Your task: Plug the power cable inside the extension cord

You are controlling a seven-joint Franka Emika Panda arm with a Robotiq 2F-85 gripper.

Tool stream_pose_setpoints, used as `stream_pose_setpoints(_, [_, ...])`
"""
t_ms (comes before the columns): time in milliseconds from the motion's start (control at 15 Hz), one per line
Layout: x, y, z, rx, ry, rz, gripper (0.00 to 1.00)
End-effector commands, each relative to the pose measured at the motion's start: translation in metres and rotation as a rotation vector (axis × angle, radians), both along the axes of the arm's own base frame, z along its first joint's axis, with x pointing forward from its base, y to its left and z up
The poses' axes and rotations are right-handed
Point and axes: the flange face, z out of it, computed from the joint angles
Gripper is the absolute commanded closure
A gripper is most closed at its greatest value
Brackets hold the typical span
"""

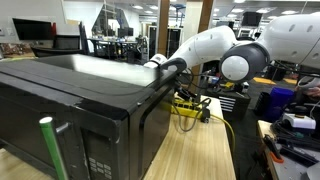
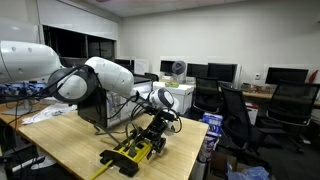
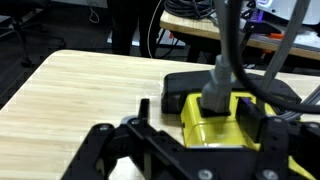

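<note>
The gripper [image 3: 195,152] hangs low over the extension cord [image 3: 215,128], its jaws spread apart with nothing held between them. In the wrist view the dark fingers [image 3: 105,150] stand to the left and right of the yellow strip. A grey plug [image 3: 216,98] sits upright on the strip's top face, and its cable rises out of the top of the picture. Whether the plug is fully seated cannot be told. A flat black piece [image 3: 185,85] lies touching the far end of the strip. To the left of the strip the pale wooden table [image 3: 80,95] is bare up to its rounded far corner, which gives open room on that side. On the right, dark cables crowd close to the strip. In an exterior view the extension cord [image 2: 128,155] lies near the table's [image 2: 60,140] near edge, running slantwise toward the corner, with the gripper [image 2: 152,128] just above its far end. Office chairs [image 2: 235,110] stand beyond the edge, well apart from the arm. In an exterior view the black appliance [image 1: 70,100] fills the left side of the table [image 1: 205,150]. The gripper [image 1: 188,98] and the extension cord [image 1: 185,110] sit just beside the appliance's far right corner, so room is tight there. Bare wood stretches toward the near right.
</note>
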Motion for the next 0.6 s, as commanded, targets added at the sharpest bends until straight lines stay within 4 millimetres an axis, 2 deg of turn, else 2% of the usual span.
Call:
stream_pose_setpoints(0, [0.008, -0.007, -0.002, 0.013, -0.092, -0.011, 0.0])
stream_pose_setpoints(533, [0.028, -0.012, 0.022, 0.007, -0.216, 0.005, 0.0])
